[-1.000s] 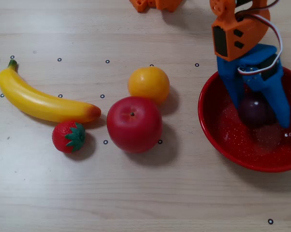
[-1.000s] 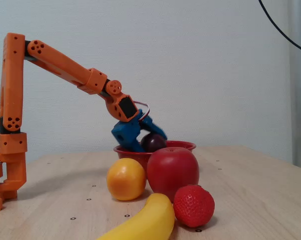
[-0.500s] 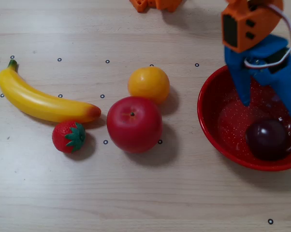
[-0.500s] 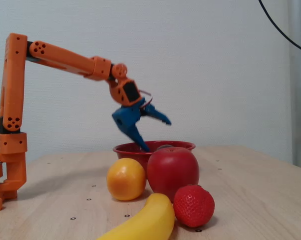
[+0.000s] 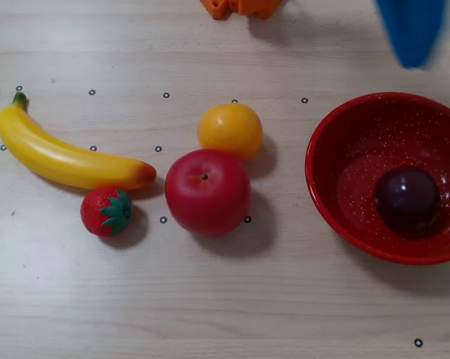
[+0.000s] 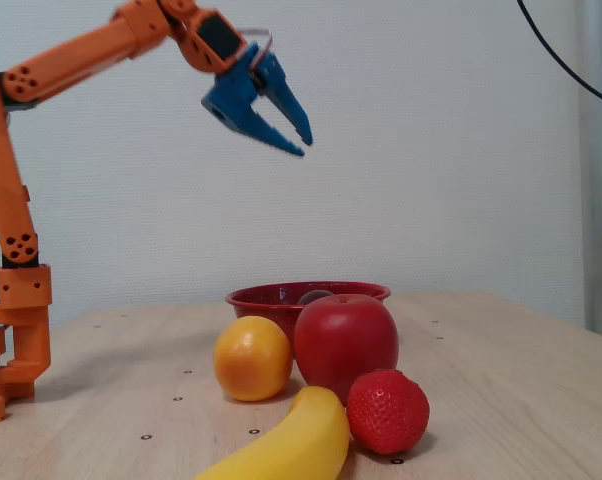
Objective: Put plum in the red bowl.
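The dark purple plum lies inside the red speckled bowl at the right of the overhead view. In the fixed view the red bowl shows behind the apple, and the top of the plum shows above its near rim. My blue gripper hangs high above the bowl, fingers slightly apart and holding nothing. Only a blurred blue fingertip enters the overhead view at the top right.
Left of the bowl sit a red apple, an orange, a strawberry and a banana. The arm's orange base stands at the left of the fixed view.
The gripper let go of the plum, which settled in the bowl. The arm then rose high and drew back from the bowl.
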